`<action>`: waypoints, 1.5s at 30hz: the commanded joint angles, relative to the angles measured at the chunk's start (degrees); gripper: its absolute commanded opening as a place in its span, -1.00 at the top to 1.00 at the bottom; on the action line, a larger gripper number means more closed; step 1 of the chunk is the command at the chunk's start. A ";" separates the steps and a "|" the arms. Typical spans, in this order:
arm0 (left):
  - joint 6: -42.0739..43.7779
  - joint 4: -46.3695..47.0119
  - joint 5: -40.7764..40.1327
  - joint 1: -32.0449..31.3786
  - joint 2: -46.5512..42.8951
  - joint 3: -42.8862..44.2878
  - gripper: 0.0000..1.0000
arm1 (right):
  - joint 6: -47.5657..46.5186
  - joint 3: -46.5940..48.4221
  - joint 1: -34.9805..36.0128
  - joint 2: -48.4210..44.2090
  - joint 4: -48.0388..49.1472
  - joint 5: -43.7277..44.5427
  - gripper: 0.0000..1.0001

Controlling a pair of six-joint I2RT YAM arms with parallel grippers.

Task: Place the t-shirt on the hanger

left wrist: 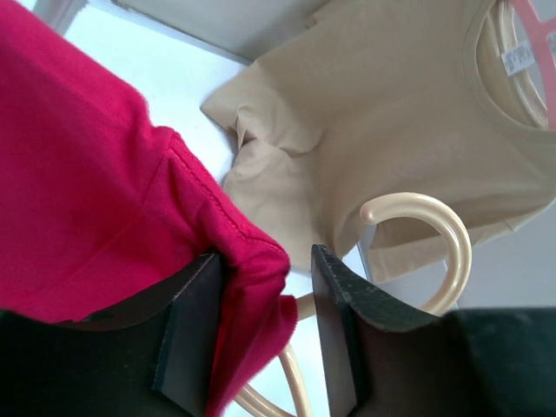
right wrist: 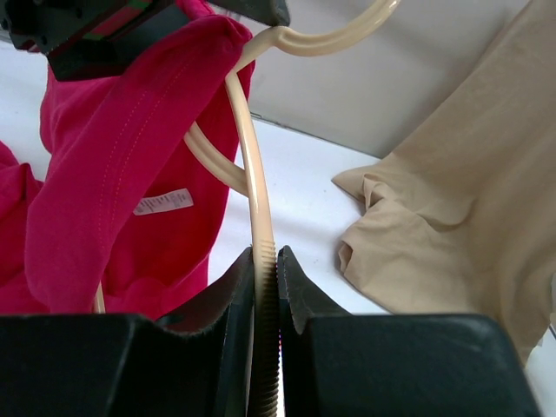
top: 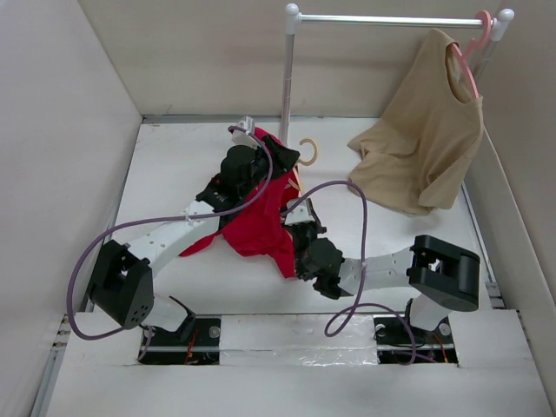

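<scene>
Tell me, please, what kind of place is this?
Probably a robot lab test cell, not a home: a white table boxed in by plain panels, a small metal rack holding a tan shirt on a pink hanger, and left arm and right arm bolted at its edge.

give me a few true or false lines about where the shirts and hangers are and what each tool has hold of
1. The right tool is shut on the hanger. True.
2. Cloth of the t-shirt lies between the fingers of the left tool. True.
3. The t-shirt hangs from the rail. False: the tan shirt hangs there on the pink hanger; the t-shirt is bunched at the hanger between the arms.
4. The hanger's hook is buried in red cloth. False: it sticks out clear of the t-shirt.
</scene>
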 commanded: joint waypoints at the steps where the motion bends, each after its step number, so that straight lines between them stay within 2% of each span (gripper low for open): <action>1: -3.01 8.84 -1.26 -1.54 0.13 -3.13 0.23 | 0.23 3.73 0.74 -0.35 32.45 -6.94 1.00; 3: -2.58 10.79 -4.33 -2.59 0.39 -3.32 0.34 | -0.12 4.25 0.74 -0.18 32.62 -6.94 1.00; 6: -0.56 12.72 -7.59 -4.97 1.09 -2.79 0.62 | -0.04 4.34 0.74 -0.18 32.53 -7.12 1.00; 8: 0.49 13.34 -8.99 -6.11 1.36 -2.35 0.94 | -0.12 4.26 0.74 -0.44 32.53 -6.77 1.00; 9: 0.59 13.34 -9.35 -6.11 1.36 -2.26 1.00 | -0.12 4.08 0.74 -0.70 32.62 -6.77 1.00; 14: 1.47 14.13 -9.53 -6.11 -0.04 -3.84 1.00 | 1.80 1.10 0.74 -2.37 32.53 -5.98 1.00; 20: 2.96 15.36 -11.72 -6.11 -6.27 -8.84 1.00 | 6.01 -2.16 0.74 -5.09 30.96 -5.02 1.00; 21: 3.14 15.80 -11.90 -6.11 -8.20 -9.55 1.00 | 6.99 -3.12 0.74 -5.62 30.17 -4.84 0.83; 23: 3.23 16.50 -11.99 -6.11 -10.31 -11.22 1.00 | 11.27 -4.18 0.74 -7.38 26.57 -4.92 0.67; 24: 3.14 16.59 -11.99 -6.11 -10.85 -11.58 1.00 | 12.78 -4.53 0.74 -8.08 24.90 -5.10 0.53; 25: 3.05 16.68 -11.82 -5.51 -11.29 -11.93 1.00 | 14.62 -5.32 0.74 -8.87 23.15 -5.19 0.48; 26: 2.70 16.77 -11.20 -5.50 -11.73 -12.54 1.00 | 18.64 -5.59 0.74 -10.62 18.69 -6.23 0.39; 27: 2.61 17.47 -10.94 -5.50 -12.52 -12.98 1.00 | 20.77 -5.76 0.74 -11.50 15.86 -6.68 0.21; 28: 2.35 17.82 -10.85 -5.50 -13.05 -13.33 1.00 | 22.88 -5.68 0.74 -12.64 12.79 -7.20 0.14; 29: 2.26 18.09 -10.59 -4.98 -13.40 -13.95 1.00 | 26.91 -5.59 0.74 -14.92 6.67 -8.16 0.08; 31: 2.26 18.18 -10.06 -4.97 -14.28 -14.21 1.00 | 30.88 -6.03 0.74 -17.39 1.97 -9.57 -0.02; 35: 2.00 18.61 -9.00 -4.36 -15.51 -15.52 1.00 | 41.41 -8.30 -1.10 -23.02 -8.84 -13.96 -0.04; 37: 1.30 19.76 -9.00 -4.36 -16.91 -16.76 1.00 | 43.63 -8.75 -1.63 -26.01 -12.53 -15.73 -0.17; 39: 1.12 20.20 -8.30 -3.74 -18.05 -17.47 1.00 | 46.88 -8.75 -1.63 -28.03 -20.35 -16.70 -0.30; 40: 1.29 19.94 -8.12 -3.74 -18.32 -17.47 1.00 | 48.64 -9.01 -1.63 -30.30 -23.07 -16.87 -0.30; 41: 1.73 19.50 -8.38 -3.74 -18.67 -16.95 1.00 | 51.96 -9.54 -1.63 -31.45 -27.28 -18.01 -0.31; 43: 2.26 18.79 -8.56 -3.74 -19.82 -16.94 1.00 | 54.97 -12.43 -3.12 -34.87 -29.60 -21.25 -0.25; 44: 2.43 18.88 -8.74 -3.74 -20.17 -16.94 1.00 | 58.72 -13.31 -4.87 -36.02 -32.30 -26.06 -0.04; 45: 2.61 18.71 -8.74 -3.22 -20.78 -16.85 1.00 | 60.33 -14.19 -6.10 -36.82 -33.55 -29.06 0.70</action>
